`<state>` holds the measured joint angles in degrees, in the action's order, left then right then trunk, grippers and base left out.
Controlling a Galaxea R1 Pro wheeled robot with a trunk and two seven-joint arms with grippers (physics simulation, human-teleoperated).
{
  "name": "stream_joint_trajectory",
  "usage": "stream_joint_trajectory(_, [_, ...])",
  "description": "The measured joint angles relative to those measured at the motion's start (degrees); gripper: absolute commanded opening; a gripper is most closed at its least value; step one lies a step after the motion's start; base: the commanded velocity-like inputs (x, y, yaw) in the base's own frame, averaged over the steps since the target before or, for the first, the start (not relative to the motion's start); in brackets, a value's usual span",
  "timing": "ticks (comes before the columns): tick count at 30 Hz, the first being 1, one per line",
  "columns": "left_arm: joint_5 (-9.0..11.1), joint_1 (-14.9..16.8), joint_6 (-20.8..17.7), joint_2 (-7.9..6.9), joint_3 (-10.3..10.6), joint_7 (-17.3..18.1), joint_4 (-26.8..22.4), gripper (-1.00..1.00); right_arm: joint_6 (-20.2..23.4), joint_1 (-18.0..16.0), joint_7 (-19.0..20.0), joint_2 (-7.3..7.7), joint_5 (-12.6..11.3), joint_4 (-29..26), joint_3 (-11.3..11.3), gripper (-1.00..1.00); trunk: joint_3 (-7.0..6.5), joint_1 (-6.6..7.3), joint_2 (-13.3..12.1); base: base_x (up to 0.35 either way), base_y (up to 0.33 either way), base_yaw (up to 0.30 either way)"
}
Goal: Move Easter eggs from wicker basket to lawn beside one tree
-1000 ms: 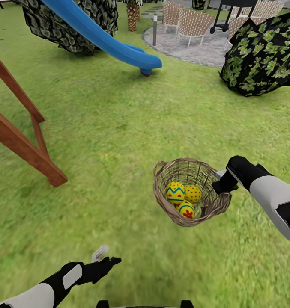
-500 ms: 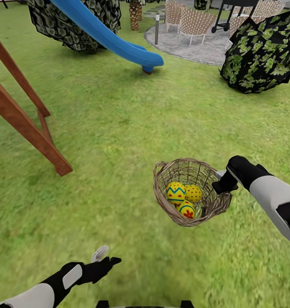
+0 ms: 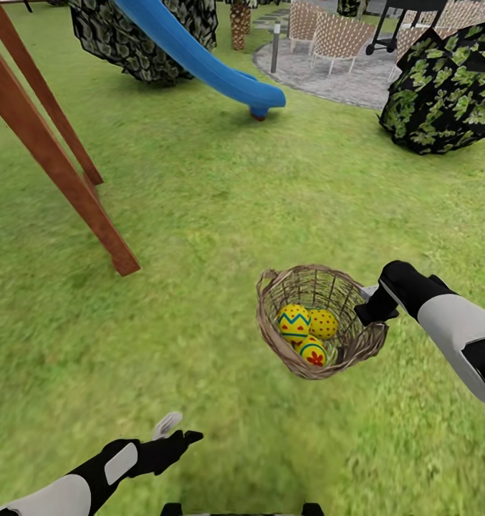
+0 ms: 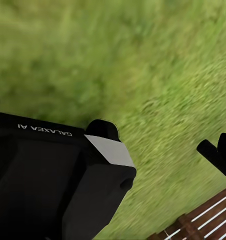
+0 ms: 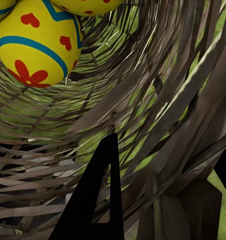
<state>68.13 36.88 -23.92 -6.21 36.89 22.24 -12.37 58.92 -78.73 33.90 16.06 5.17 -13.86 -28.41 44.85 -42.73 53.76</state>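
right arm: reaches in from the right of the head view, forearm white, wrist black. right gripper [image 3: 371, 299] sits at the rim of the wicker basket [image 3: 279, 335], clamped on the wicker wall and holding the basket above the grass.
right wrist view: one black finger [image 5: 95, 200] lies against the inside of the weave, second finger at the frame edge outside the wall; wicker strands [image 5: 158, 125] between them.
left arm: low at the near left of the head view, forearm angled forward. left gripper [image 3: 176, 428] hangs over bare grass, well apart from the basket, holding nothing; fingers spread apart, one pale, one black.
left wrist view: black gripper housing [image 4: 52, 180] marked GALAXEA AI, blurred grass beyond, a strip of slatted brown wood [image 4: 200, 220] in one corner.
eggs: all three Easter eggs [image 3: 306, 331] inside the basket, touching one another. Zigzag-band egg [image 3: 293, 322] on the left, plainer yellow egg [image 3: 323, 323] to its right, flower-marked egg [image 3: 312, 350] nearest the robot.
wrist-only detail: red hearts and red flower on the closest egg [image 5: 35, 47], seen inside the basket from close up.
surface: lawn [image 3: 199, 215], short bright green grass, all round.
surroundings: brown wooden frame legs [image 3: 63, 179] at left; blue slide [image 3: 206, 61] ending on the grass ahead; dark bush with pale green leaves [image 3: 446, 89] at far right; grey gravel circle [image 3: 342, 79] with lattice chairs [image 3: 339, 36] behind; scaly palm trunk [image 3: 240, 23] at top.
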Motion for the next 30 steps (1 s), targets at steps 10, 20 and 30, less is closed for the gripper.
stream_joint_trajectory(10, [0.0,0.0,0.0,-0.09,0.0,0.0,0.0,1.00,0.1,0.0,0.0,-0.02,-0.4,0.2,0.0,-1.00,0.00,0.04,0.0,-0.024,0.007,0.214])
stream_joint_trajectory(20, [0.0,-0.7,1.1,-0.10,0.0,0.2,0.0,1.00,0.0,0.0,0.0,-0.06,-0.3,0.2,0.0,-1.00,0.00,0.00,0.0,-0.211,0.000,0.240])
stream_joint_trajectory(30, [0.0,-0.7,1.1,-0.10,0.0,0.2,0.0,1.00,0.0,0.0,0.0,-0.16,-0.3,0.5,-0.2,-1.00,0.00,0.00,0.0,-0.342,0.000,0.240])
